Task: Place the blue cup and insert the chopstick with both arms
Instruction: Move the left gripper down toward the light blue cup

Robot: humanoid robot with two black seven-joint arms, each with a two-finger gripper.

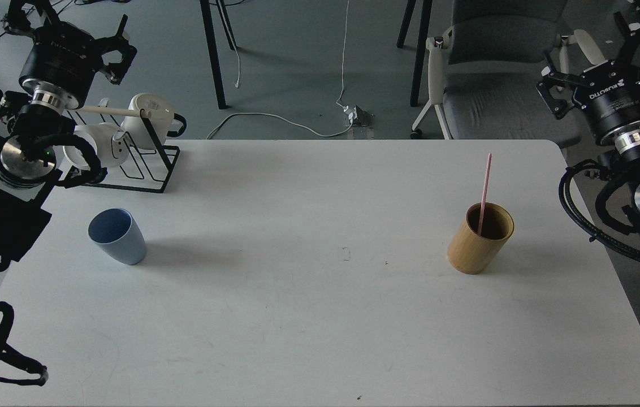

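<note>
— While both of your arms hang off the bench, where do the task's things stand?

— My blue cup (pixel 117 235) stands upright on the left side of the white bench (pixel 308 316), its mouth open to the top, with nothing touching it. Well apart from it, on the right side, the chopstick (pixel 484 192) stands in the bamboo holder (pixel 480 238), leaning a little and sticking out high above the rim.

— And your grippers?

— My left gripper (pixel 108 48) is at the far left corner, above the mug rack (pixel 139 161), and it holds nothing. Its fingers stand spread wide. My right gripper (pixel 597 62) is off the far right edge of the bench, near the grey chair (pixel 495 73). It holds nothing either, and its fingers also look spread apart.

— What else is up there on the left?

— White mugs (pixel 150 116) sit on the rack, behind the cup and partly behind my left arm.
</note>
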